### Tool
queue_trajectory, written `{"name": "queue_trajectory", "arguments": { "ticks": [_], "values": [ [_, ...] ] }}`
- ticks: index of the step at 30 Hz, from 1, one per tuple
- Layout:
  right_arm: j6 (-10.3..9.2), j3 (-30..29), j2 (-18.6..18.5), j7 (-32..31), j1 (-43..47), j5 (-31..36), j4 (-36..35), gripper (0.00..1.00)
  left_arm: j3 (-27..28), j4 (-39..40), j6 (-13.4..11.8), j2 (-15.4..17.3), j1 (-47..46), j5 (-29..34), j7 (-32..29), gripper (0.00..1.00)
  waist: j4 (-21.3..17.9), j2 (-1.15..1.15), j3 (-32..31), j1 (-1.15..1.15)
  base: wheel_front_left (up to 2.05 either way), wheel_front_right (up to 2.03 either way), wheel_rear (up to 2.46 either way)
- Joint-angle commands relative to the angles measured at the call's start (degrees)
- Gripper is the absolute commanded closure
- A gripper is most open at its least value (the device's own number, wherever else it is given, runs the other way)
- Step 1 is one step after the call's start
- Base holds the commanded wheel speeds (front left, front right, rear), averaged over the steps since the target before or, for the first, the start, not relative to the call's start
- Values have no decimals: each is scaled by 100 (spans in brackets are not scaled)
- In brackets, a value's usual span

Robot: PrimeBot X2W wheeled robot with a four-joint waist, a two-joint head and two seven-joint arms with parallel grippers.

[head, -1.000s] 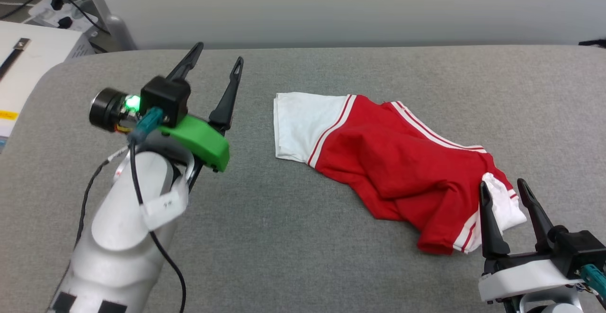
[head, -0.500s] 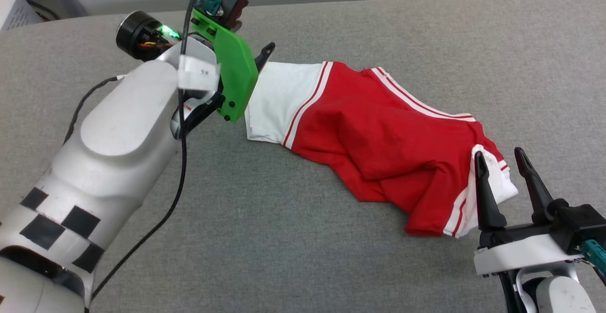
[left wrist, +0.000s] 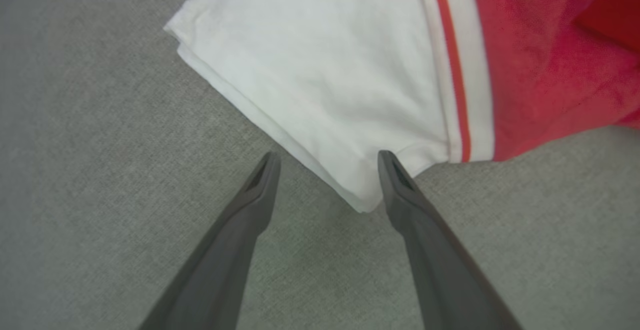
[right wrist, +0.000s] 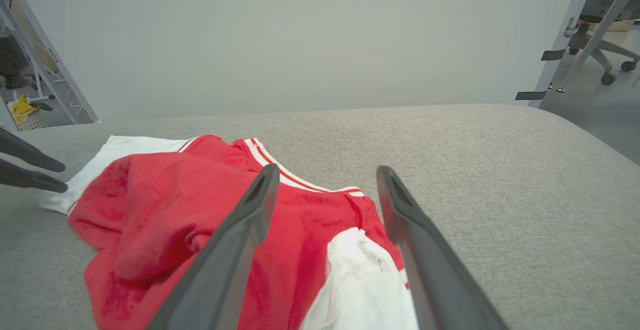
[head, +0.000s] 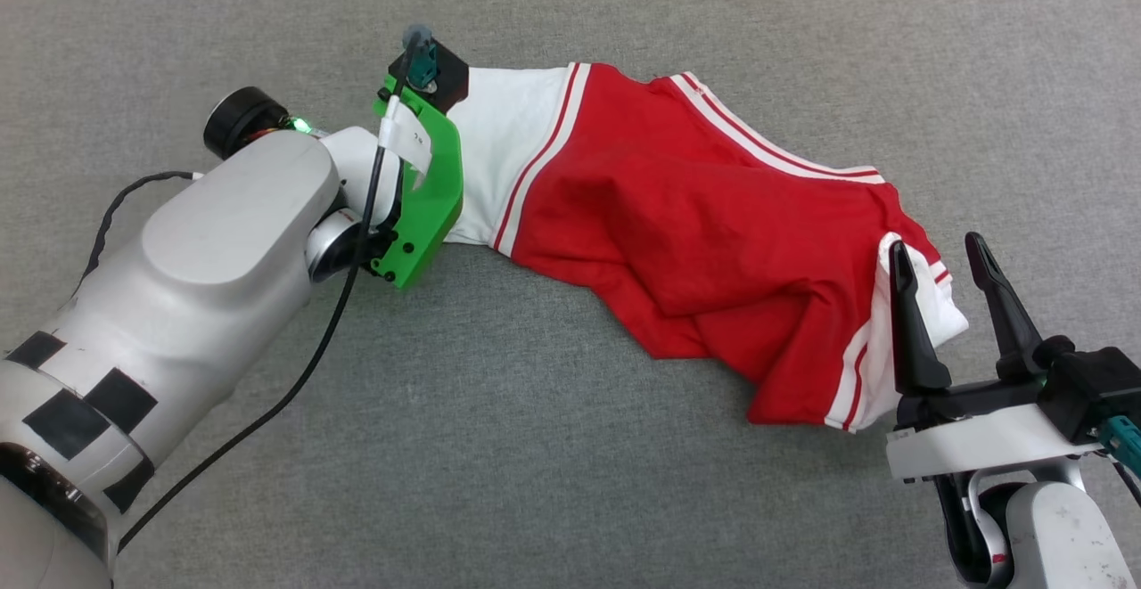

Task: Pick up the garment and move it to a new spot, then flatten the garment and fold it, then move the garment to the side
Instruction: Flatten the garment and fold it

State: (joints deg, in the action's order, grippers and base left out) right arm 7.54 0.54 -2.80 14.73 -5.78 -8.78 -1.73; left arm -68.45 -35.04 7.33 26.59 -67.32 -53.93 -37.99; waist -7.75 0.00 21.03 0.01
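the garment (head: pixel 695 241) lies rumpled on the grey table (head: pixel 535 464), its length running from a white sleeve at far left to near right; the left fingers (left wrist: pixel 250 205), spread wide, tip down astride that sleeve's corner; the right fingers (head: pixel 909 322), also apart, point at the other end

A broad grey woven-fabric padded surface (head: pixel 570 482) lies under even, soft light, its far right corner rounded. A plain pale grey wall (right wrist: pixel 300 35) rises behind its far edge. Beyond the far left corner stand a slanted grey metal shelf frame (right wrist: pixel 67 75) and a yellow bundle (right wrist: pixel 22 108). Past the right edge are a smooth grey floor (right wrist: pixel 590 120), a slanted grey metal post (right wrist: pixel 567 30) with 2 black tape strips (right wrist: pixel 552 54), and a castored office chair base (right wrist: pixel 607 77).
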Motion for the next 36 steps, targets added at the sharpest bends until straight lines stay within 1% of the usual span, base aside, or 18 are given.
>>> {"name": "queue_trajectory", "arguments": {
  "ticks": [1,5,9,10,13,19,22,25,29,31,36],
  "values": [
    [-5,18,-8,27,-128,-21,-22,0,-107,-83,15,55,-78,-113,-48,0,-104,0,159,-1,0,0,0],
    [-5,9,-8,27,-180,-32,-27,0,-339,-230,15,84,70,-186,-170,0,-146,0,237,-1,0,0,0],
    [-5,-3,-8,27,-187,-36,-22,0,-447,-117,15,156,249,-225,-295,0,-155,0,262,-1,0,0,0],
    [-5,-20,-8,27,-190,-39,-20,0,-456,-70,15,178,270,-273,-284,100,-141,0,260,-1,0,0,0],
    [-5,-31,-8,27,-201,-36,-18,0,-473,91,15,265,235,-266,-91,100,-86,0,222,-1,0,0,0],
    [-5,-75,-8,27,-108,-21,16,0,-378,345,15,445,130,-452,1123,100,99,0,-42,-1,0,0,0],
    [-5,-105,-8,27,6,-29,45,0,-270,524,15,640,242,-507,1774,100,230,0,-237,-1,0,0,0],
    [-5,-109,-8,27,109,-20,74,0,-158,651,5,884,437,-526,2237,100,358,0,-407,-1,0,0,0],
    [-5,-134,-8,27,198,17,97,0,-77,895,-163,1183,806,-541,2666,100,545,0,-579,-1,0,0,0],
    [-5,-136,-8,27,222,32,107,0,-33,1047,-307,1342,1034,-586,2843,100,605,0,-651,-1,0,0,0],
    [-5,-168,-8,27,348,54,114,0,104,1500,-757,1751,1740,-829,3272,100,704,0,-834,-1,0,0,0]
  ]
}}
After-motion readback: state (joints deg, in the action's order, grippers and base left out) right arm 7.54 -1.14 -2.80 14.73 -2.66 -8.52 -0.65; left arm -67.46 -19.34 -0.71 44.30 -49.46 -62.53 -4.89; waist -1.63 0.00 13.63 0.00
